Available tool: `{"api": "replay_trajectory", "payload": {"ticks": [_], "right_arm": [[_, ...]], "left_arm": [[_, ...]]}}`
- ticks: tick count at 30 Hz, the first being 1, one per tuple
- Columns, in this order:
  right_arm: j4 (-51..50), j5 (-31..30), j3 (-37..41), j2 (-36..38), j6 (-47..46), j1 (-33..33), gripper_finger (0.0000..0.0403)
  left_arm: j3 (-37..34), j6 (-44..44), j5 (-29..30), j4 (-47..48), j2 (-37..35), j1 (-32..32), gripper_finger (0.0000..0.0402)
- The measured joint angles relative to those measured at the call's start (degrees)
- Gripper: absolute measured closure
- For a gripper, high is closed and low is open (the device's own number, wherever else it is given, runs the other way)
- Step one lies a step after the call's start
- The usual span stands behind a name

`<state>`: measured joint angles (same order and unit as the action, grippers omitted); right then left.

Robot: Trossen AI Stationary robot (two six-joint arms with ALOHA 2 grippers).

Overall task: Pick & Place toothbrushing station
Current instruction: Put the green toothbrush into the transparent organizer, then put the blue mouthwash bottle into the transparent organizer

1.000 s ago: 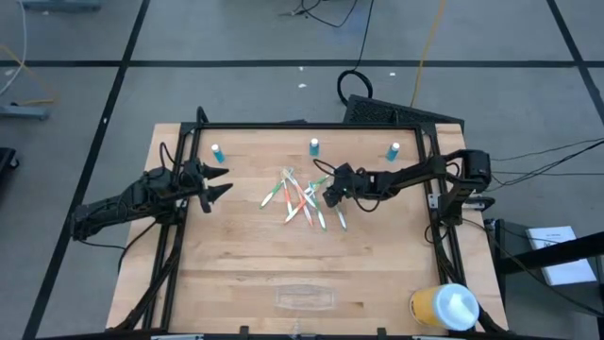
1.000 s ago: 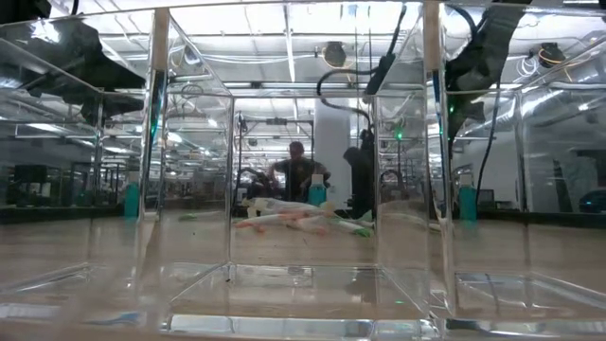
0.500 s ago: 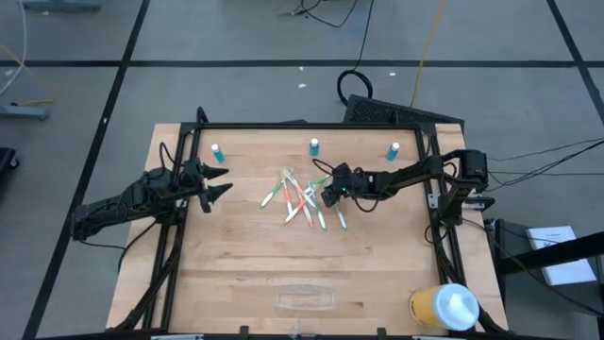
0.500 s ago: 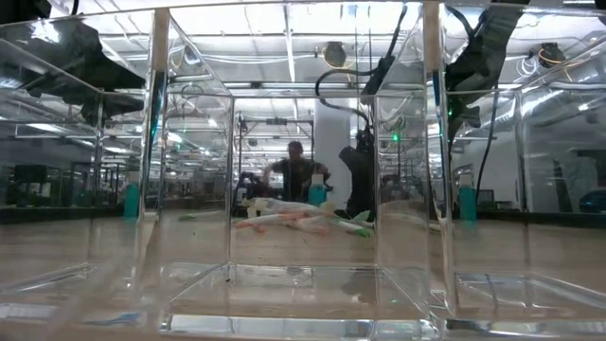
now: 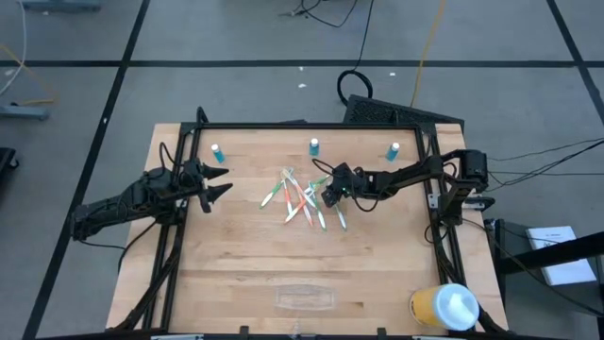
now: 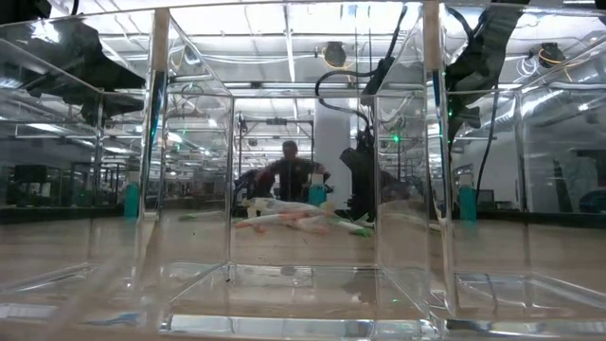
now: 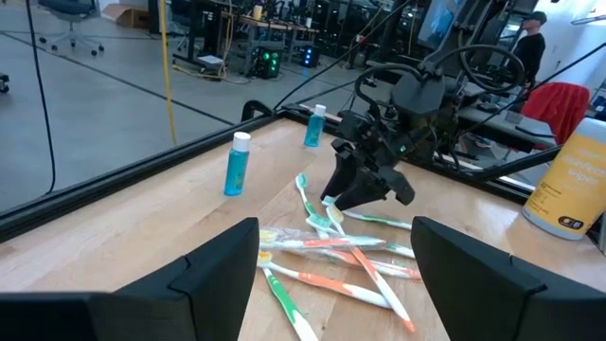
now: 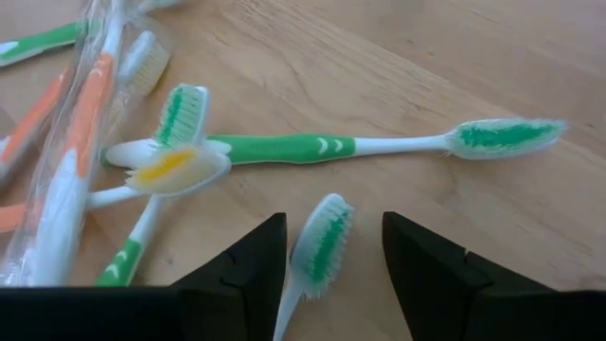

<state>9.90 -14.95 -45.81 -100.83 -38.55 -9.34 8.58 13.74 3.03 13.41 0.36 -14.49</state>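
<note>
From above, your right gripper (image 5: 329, 195) sits low at the right edge of the pile of toothbrushes (image 5: 300, 199) in the middle of the table (image 5: 236, 255). Your left gripper (image 5: 215, 184) waits well to the left of the pile, fingers spread wide. The toothbrushing station (image 5: 304, 298) lies faint on the wood near the front edge, well apart from both arms, with the yellow tub of wipes at the front right corner.

At table height you look through the station's clear walls (image 6: 303, 284) to the pile beyond, where a person (image 6: 289, 169) stands in the room behind.

Your left wrist camera shows the right gripper (image 7: 352, 194) pointing down onto the brushes, with two blue bottles (image 7: 237, 163) nearby.

Your right wrist camera shows its fingers (image 8: 248, 268) apart, straddling the head of a green-bristled toothbrush (image 8: 318, 248) without touching it.
</note>
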Motion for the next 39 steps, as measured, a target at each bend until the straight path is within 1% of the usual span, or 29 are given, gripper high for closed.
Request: {"api": "replay_trajectory", "payload": {"ticks": [9, 11, 15, 18, 22, 25, 33, 37, 39], "right_arm": [[-0.1, 0.6, 0.0, 0.4, 2.4, 0.0, 0.0225], [-2.1, 1.7, 0.2, 2.5, 3.6, 0.1, 0.0223], [-5.0, 1.6, 0.1, 8.2, 6.4, -0.3, 0.0223], [-7.3, -0.2, 0.1, 13.4, 8.3, -1.0, 0.0223], [-15.1, -5.1, 0.1, 20.9, 11.0, -1.6, 0.0223], [-24.8, -9.4, 0.1, 26.5, 10.7, -1.9, 0.0223], [-49.1, -13.9, 0.1, 39.6, 0.0, -2.3, 0.0222], [-58.9, -17.5, 0.1, 42.3, -5.4, -3.1, 0.0222], [-61.8, -20.0, 0.1, 42.4, -6.7, -4.1, 0.0222]], "left_arm": [[0.0, 0.0, 0.0, 0.0, 0.0, 0.0, 0.0119], [0.0, 0.0, 0.0, 0.0, 0.0, 0.0, 0.0119], [0.0, 0.0, 0.0, 0.0, 0.0, 0.0, 0.0119], [0.0, 0.0, 0.0, 0.0, 0.0, 0.0, 0.0119], [0.0, 0.0, 0.0, 0.0, 0.0, 0.0, 0.0119], [0.0, 0.0, 0.0, 0.0, 0.0, 0.0, 0.0119], [0.0, 0.0, 0.0, 0.0, 0.0, 0.0, 0.0119], [0.0, 0.0, 0.0, 0.0, 0.0, 0.0, 0.0119], [0.0, 0.0, 0.0, 0.0, 0.0, 0.0, 0.0119]]}}
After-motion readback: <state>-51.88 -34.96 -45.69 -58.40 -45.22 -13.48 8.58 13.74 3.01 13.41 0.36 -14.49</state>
